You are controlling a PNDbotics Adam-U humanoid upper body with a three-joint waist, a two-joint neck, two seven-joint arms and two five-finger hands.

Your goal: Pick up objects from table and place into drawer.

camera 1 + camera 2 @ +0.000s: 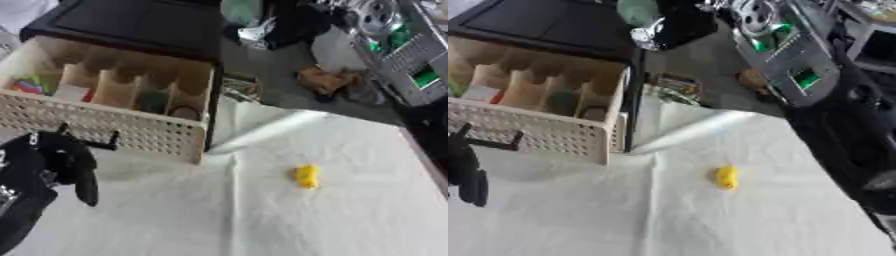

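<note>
Yellow object (306, 176) lies alone on the white cloth (350, 215), ungrasped. Our left hand (66, 160) hangs beside the open drawer (105, 130), fingers curled, holding nothing. Next our right hand carries the green object toward the drawer.

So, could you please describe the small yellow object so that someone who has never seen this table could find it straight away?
Start at the white cloth covering the table, in front of the open cream perforated drawer. To the right of the drawer's front corner, out on the open cloth, lies the small yellow object. It lies alone, the only bright thing on the cloth, well away from the robot's black left hand.
</note>
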